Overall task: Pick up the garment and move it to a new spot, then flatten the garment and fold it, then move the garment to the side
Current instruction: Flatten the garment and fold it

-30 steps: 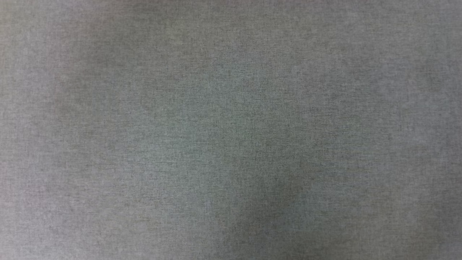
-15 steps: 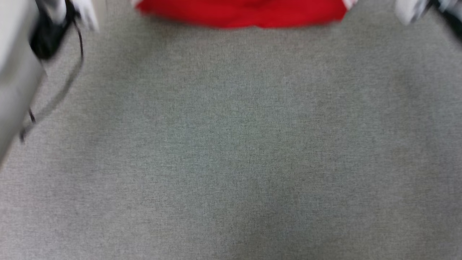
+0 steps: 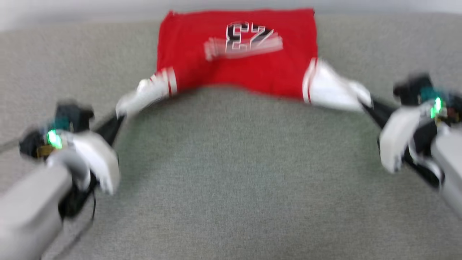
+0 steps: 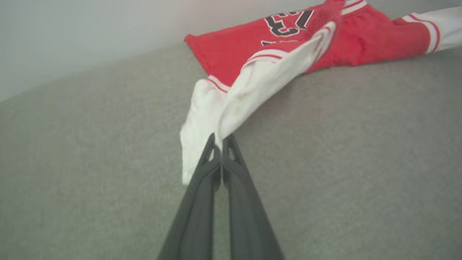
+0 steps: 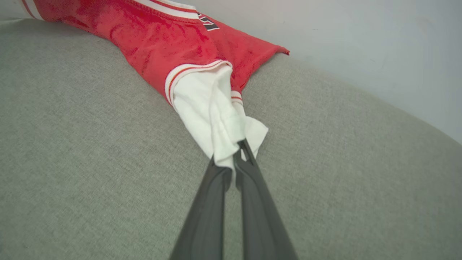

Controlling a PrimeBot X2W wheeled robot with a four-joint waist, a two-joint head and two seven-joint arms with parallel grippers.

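Tabletop [image 3: 231,187]: grey woven surface that runs from the near edge to a pale wall [image 3: 72,9] at the far edge.
Left claw [image 3: 117,117]: toward the left edge, with its two dark fingers pressed together on the tip of the left sleeve [image 3: 144,94], grasping it.
Right claw [image 3: 365,104]: toward the right edge, clenched on the bunched tip of the right sleeve [image 3: 332,88].
Garment [image 3: 245,68]: beyond both claws and between them. The red body lies at the middle of the far edge, each white sleeve is drawn out toward its claw, and the near side of the body bows into an arch.
Print: black "23" [image 3: 249,36] faces up near the far edge, upside down in the head view.
Count: one garment, two sleeves and two claws, with one sleeve in each claw.
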